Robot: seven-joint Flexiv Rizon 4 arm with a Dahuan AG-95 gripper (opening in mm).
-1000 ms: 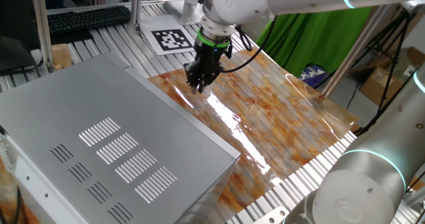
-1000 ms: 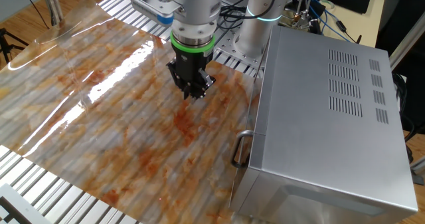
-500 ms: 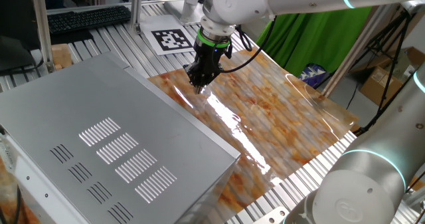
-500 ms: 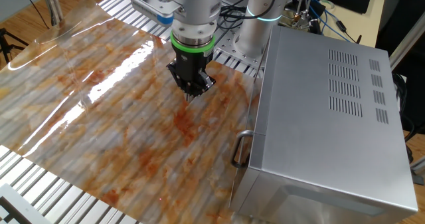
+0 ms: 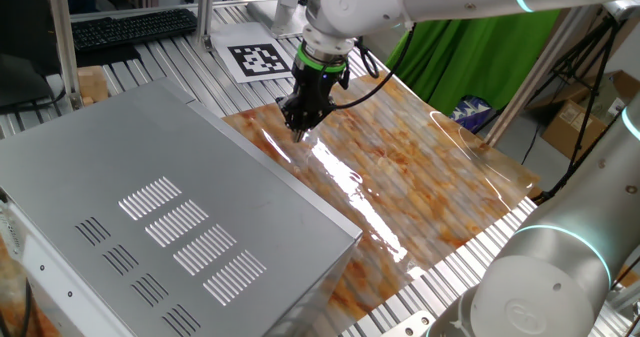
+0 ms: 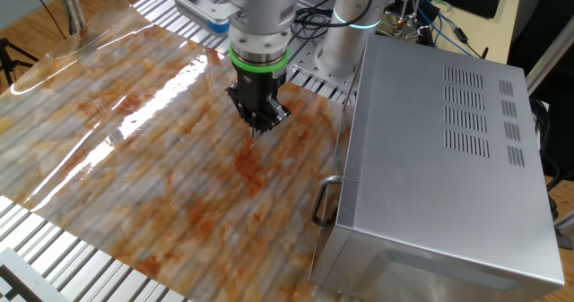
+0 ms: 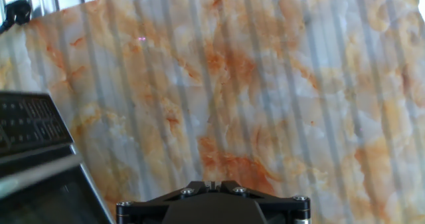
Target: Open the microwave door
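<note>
The microwave [image 5: 170,227] is a large light-grey box with vent slits, at the left of one fixed view and at the right of the other fixed view [image 6: 448,159]. Its door faces the marbled board. In the other fixed view only a thin edge of the door shows, with a curved metal handle [image 6: 325,199]. In the hand view the door is a dark panel [image 7: 46,197] at the lower left, below a dark button strip. My gripper [image 5: 298,129] points down well above the board, left of the microwave front [image 6: 260,127]. Its jaws are together and empty [image 7: 209,184].
A glossy orange-brown marbled board [image 6: 161,159] covers the slatted metal table in front of the microwave. A printed marker tag [image 5: 262,59] lies at the back. My own arm's base [image 5: 540,277] stands at the near right corner. A green cloth hangs beyond the board.
The fingers have closed from slightly apart to a single point. The arm has stayed nearly in place above the board.
</note>
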